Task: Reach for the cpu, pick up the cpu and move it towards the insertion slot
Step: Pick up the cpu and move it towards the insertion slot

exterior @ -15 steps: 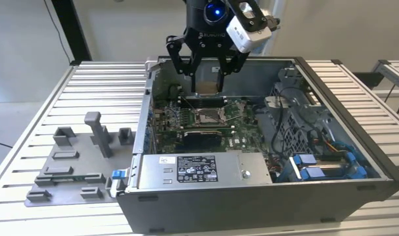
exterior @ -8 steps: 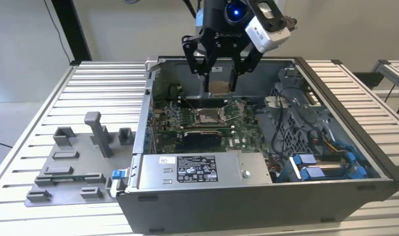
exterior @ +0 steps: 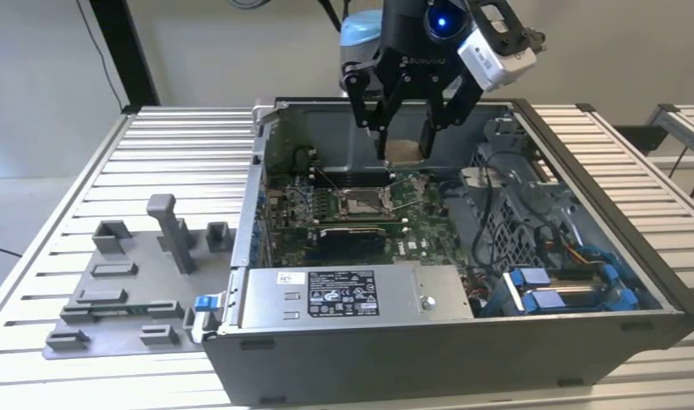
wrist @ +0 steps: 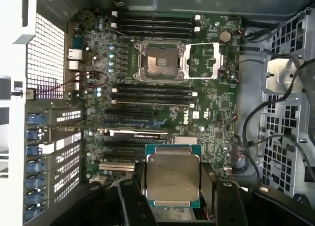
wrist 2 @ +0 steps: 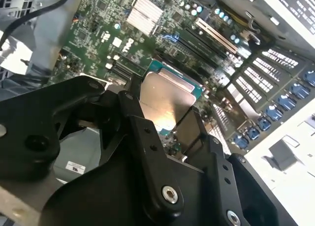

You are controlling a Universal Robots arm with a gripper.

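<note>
In the exterior view my gripper [exterior: 405,147] hangs inside the open computer case [exterior: 461,350], above the middle of the motherboard, shut on the cpu [exterior: 408,154], whose tan face shows there. Both wrist views show the cpu's silvery face [wrist: 172,179] [wrist 2: 165,100] with a green rim, clamped between the black fingers [wrist: 139,189]. The insertion slot [exterior: 362,202] lies on the board below and nearer the case back than the gripper. In the first wrist view the slot [wrist: 158,62] shows a silver frame around a dull centre, with its lid [wrist: 204,61] swung open beside it.
A grey fixture plate [exterior: 131,282] with upright blocks sits on the slatted table at the exterior view's left. Inside the case are a silver power supply [exterior: 336,295] at the front, cables and a drive cage [exterior: 518,192] at the right, and blue clips [exterior: 552,290].
</note>
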